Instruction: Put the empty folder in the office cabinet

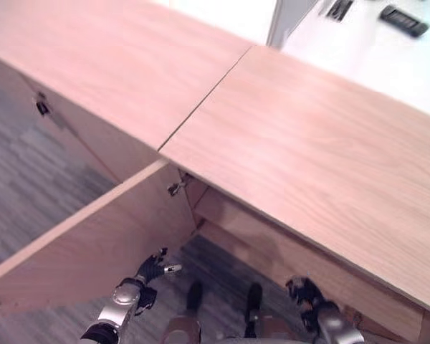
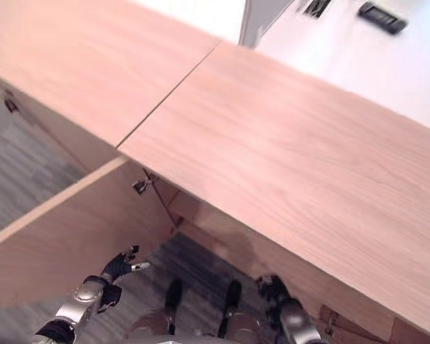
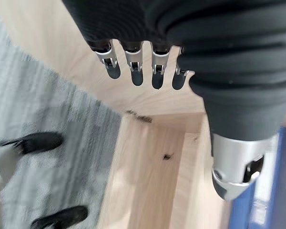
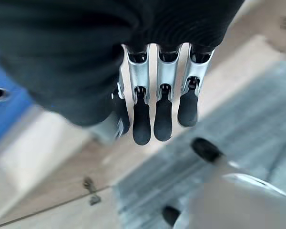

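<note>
Head eyes look down on cabinet [image 1: 301,143]; wrist cameras close.

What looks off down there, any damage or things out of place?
Nothing looks damaged or spilled. The cabinet door stands wide open over the carpet, as the job needs. Both hands hang low and empty: left hand by the door, right hand under the cabinet top. Something blue shows inside the cabinet.

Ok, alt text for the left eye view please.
A wooden cabinet top runs across the view, with one cabinet door swung open below it. The left robot hand hangs open beside that door; the right robot hand sits under the top's edge.
</note>
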`<state>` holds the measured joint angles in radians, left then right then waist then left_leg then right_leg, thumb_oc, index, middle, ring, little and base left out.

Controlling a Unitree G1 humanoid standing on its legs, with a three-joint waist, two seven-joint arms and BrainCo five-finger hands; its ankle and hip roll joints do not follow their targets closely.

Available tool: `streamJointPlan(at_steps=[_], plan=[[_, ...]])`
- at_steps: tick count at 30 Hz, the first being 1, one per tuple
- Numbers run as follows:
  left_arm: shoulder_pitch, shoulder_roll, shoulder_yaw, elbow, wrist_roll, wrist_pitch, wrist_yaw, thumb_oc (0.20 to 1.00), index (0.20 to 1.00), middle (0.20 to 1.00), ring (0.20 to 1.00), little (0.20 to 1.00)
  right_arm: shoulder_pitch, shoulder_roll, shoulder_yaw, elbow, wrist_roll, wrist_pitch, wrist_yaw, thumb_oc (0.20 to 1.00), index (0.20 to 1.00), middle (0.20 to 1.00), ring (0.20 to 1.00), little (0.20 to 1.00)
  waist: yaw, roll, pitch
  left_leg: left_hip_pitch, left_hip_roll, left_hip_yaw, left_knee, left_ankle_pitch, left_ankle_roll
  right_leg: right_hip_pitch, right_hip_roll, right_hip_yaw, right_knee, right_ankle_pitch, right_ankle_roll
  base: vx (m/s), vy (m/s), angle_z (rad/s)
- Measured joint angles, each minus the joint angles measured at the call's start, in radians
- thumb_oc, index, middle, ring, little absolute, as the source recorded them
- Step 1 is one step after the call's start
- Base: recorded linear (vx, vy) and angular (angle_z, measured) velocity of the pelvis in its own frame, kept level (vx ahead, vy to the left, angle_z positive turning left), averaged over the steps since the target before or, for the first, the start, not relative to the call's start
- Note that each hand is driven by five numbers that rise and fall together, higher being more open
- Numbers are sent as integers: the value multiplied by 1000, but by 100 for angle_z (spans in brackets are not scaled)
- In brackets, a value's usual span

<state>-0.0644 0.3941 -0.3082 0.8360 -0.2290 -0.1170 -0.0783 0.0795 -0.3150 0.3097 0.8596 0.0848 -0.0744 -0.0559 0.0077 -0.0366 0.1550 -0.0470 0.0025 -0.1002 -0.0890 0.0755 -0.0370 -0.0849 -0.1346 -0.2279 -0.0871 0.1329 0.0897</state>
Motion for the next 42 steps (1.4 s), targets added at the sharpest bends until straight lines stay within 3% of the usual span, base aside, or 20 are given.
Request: streamJointPlan(at_steps=[3,7,13,17,21,23,26,27,28,29,30,32,34,36,37,39,42], plan=[[45,-27,-4,56,21,6,-4,1000,1000,1000,1000,1000,-10,7,-2,100,-28,19,21,1000,1000,1000,1000,1000,-11,24,-65,37,1,49,-10,-29,2,17,-1,37,-6,-11,6,48,68,-56],[40,-45,-4,147,47,13,3,1000,1000,1000,1000,1000,-43,31,-30,307,-30,31,22,1000,1000,1000,1000,1000,-23,23,-104,67,0,82,-10,-35,10,25,-5,57,-6,-14,5,35,56,-26],[46,-52,-5,159,61,29,13,1000,1000,1000,1000,1000,-31,37,-118,371,-27,44,12,1000,1000,1000,1000,1000,-45,0,-117,93,-5,132,-10,-39,16,20,-13,78,-6,-7,16,-7,53,-25],[48,-57,-7,163,62,30,13,1000,1000,1000,1000,1000,-30,36,-120,370,-29,55,11,1000,1000,1000,1000,1000,-56,4,-116,115,0,198,-11,-45,35,20,-17,99,-1,-4,29,-40,24,-45],[53,-65,-8,165,83,31,11,1000,1000,1000,1000,1000,-21,29,-129,410,-29,80,9,1000,1000,1000,1000,1000,-58,-1,-107,134,0,235,-2,-49,36,-1,-31,44,49,2,48,-178,10,-26],[51,-67,-5,164,84,31,9,1000,1000,1000,1000,1000,-30,19,-154,410,-28,80,6,1000,1000,1000,1000,1000,-54,34,-95,130,29,253,-4,-38,51,-4,-27,7,76,-39,90,-169,-3,-17],[56,-59,6,183,86,33,10,1000,1000,1000,1000,1000,-60,18,-159,411,-27,80,6,1000,1000,1000,1000,1000,-48,83,-68,124,90,274,1,-31,40,-96,-9,-2,458,-151,92,-133,-66,-22],[60,-57,10,195,87,35,10,1000,1000,1000,1000,1000,-66,18,-159,410,-27,80,5,1000,1000,1000,1000,1000,-46,80,-67,122,98,279,3,-30,39,-96,-13,9,535,-197,99,-127,-125,-23],[61,-55,16,226,87,42,10,1000,1000,1000,1000,1000,-69,19,-159,409,-26,78,-2,1000,1000,1000,1000,1000,-36,60,-70,125,101,274,6,-34,23,-28,-12,47,505,-270,125,-121,-135,-19],[60,-50,17,227,87,44,10,1000,1000,1000,1000,1000,-75,21,-159,409,-26,78,-3,1000,1000,1000,1000,1000,-33,40,-66,126,94,274,7,-30,19,17,-7,50,421,-301,108,-157,-186,-17],[54,-60,17,239,87,45,10,1000,1000,1000,1000,1000,-87,12,-159,410,-26,78,-6,1000,1000,1000,1000,1000,-26,42,-58,128,101,278,9,-16,-2,44,10,50,364,-297,35,-104,-167,-13],[55,-91,18,265,88,44,8,1000,1000,1000,1000,1000,-98,-7,-159,407,-26,78,-15,1000,1000,1000,1000,1000,-18,82,-58,122,134,288,27,-11,0,77,54,59,274,-261,-3,-113,-195,-24],[58,-113,32,299,88,43,12,1000,1000,1000,1000,1000,-96,-10,-150,405,-26,78,-16,1000,1000,1000,1000,1000,-7,102,-72,107,156,287,60,-5,-9,103,81,67,213,-232,-19,-103,-128,-22],[58,-123,36,311,88,45,18,1000,1000,1000,1000,1000,-100,-9,-136,403,-26,77,-16,1000,1000,1000,1000,1000,2,100,-74,75,160,288,110,6,-25,113,88,82,166,-207,-42,-139,-148,-14],[63,-136,37,317,83,43,21,1000,1000,1000,1000,1000,-99,-19,-126,401,-26,77,-18,1000,1000,1000,1000,1000,1,126,-81,55,167,282,129,29,-47,126,98,76,132,-175,-48,-214,-171,-2],[55,-152,43,323,79,44,23,1000,1000,1000,1000,1000,-99,-26,-114,396,-26,77,-22,1000,1000,1000,1000,1000,2,123,-71,43,165,278,152,38,-60,165,98,80,52,-139,-46,-213,-120,1],[39,-171,36,331,77,44,23,1000,1000,1000,1000,1000,-114,-30,-94,397,-26,75,-23,1000,1000,1000,1000,1000,0,112,-45,-27,162,250,201,87,-126,166,99,74,4,-78,-82,-349,-78,7]])
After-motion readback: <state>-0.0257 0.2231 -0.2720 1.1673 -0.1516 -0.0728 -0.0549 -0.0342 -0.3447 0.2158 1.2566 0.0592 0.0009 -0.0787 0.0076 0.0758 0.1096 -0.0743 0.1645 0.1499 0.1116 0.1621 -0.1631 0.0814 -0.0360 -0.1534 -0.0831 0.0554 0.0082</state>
